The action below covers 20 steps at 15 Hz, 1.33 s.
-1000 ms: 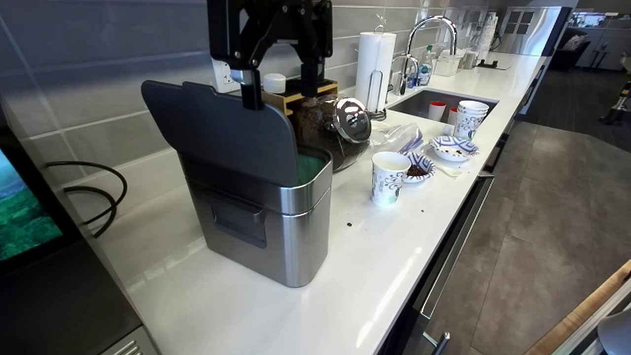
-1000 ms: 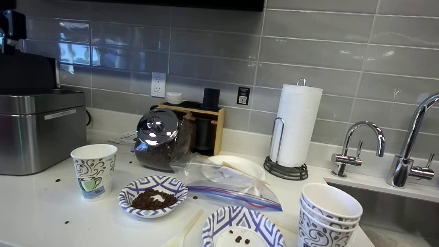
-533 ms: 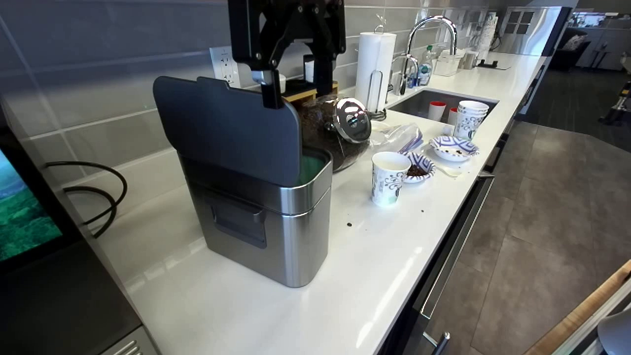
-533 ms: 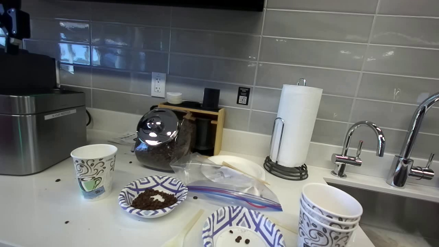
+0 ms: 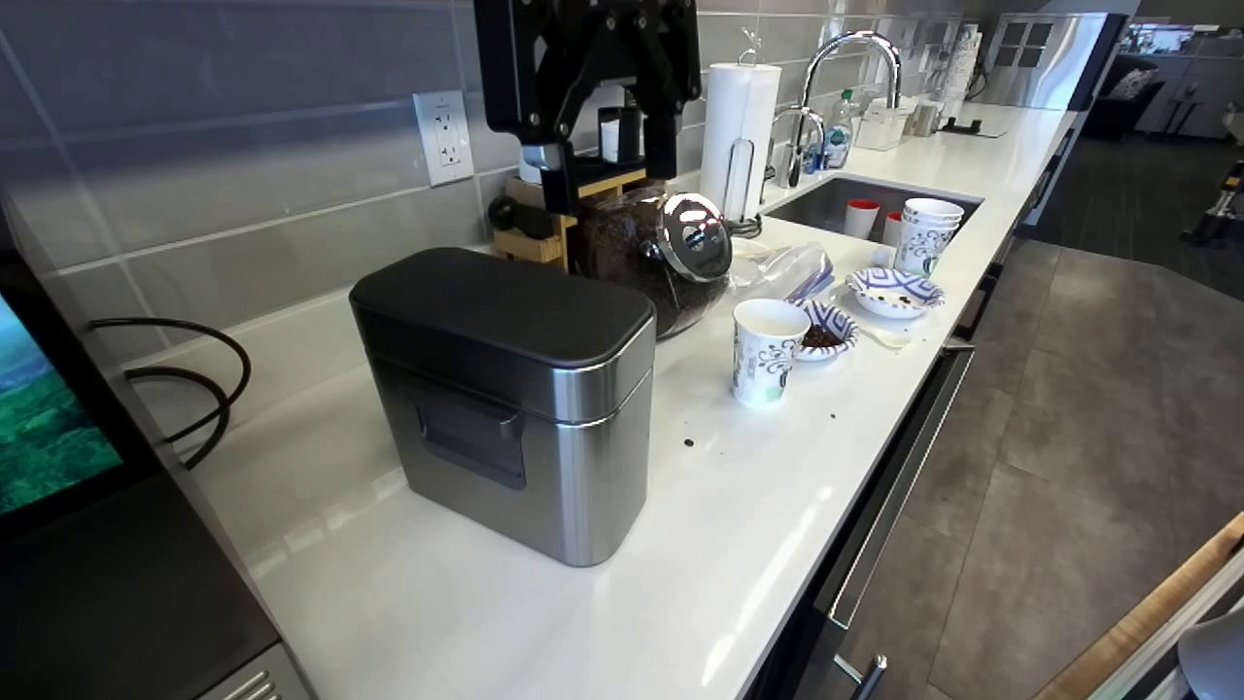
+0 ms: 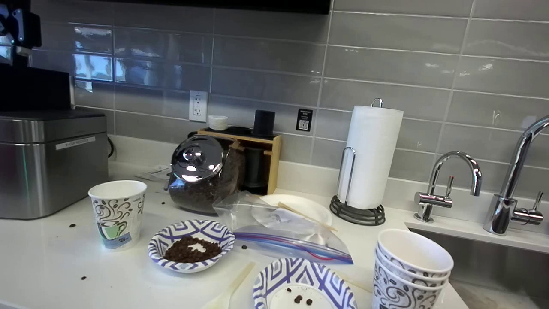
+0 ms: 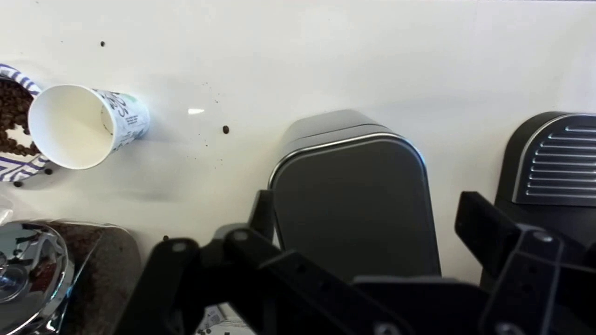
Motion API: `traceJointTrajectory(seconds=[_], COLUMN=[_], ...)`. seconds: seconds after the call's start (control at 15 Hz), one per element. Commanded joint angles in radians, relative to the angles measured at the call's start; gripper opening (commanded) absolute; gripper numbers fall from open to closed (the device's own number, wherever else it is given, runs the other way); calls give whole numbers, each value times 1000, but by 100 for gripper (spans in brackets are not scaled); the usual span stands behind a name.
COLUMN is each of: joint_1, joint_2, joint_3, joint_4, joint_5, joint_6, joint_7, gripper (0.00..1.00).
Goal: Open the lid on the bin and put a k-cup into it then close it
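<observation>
The lid (image 5: pixel 501 297) lies flat across the top of the steel bin (image 5: pixel 593 486), level with its rim, so the bin's inside is hidden. Above and behind it, towards the tiled wall, my gripper (image 5: pixel 610 183) hangs with jaws wide apart and nothing between them. From the wrist view, the gripper (image 7: pixel 367 207) has its fingers on either side of the dark lid (image 7: pixel 351 204) below, apart from it. The bin (image 6: pixel 51 171) is cut off at the left edge of an exterior view. No k-cup shows; it is hidden or out of view.
A paper cup (image 5: pixel 763 355) and a bowl of coffee beans (image 6: pixel 188 231) stand beside the bin. Behind sits a glass jar (image 5: pixel 632 253) near a wooden rack (image 6: pixel 274 167). A machine with a screen (image 5: pixel 49 399) stands on the bin's far side from the cup.
The lid, raised and tilted half a second ago near my fingers, has dropped flat onto the bin. My gripper has moved towards the jar side, staying open.
</observation>
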Motion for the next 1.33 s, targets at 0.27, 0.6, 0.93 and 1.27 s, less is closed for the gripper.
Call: traceJointTrajectory(seconds=[0.27,0.6,0.93,1.27], joint_1=[9,9,-13,-49], joint_2=[-47,-136,-271,-352], joint_3=[12,36,52,43], joint_4=[-18,-101,-261,-389], joint_5=[-84,-195,-211,-154], joint_6=[-22,94,375,681], joint_7=[79,45,87,63], gripper=[100,100,100,100])
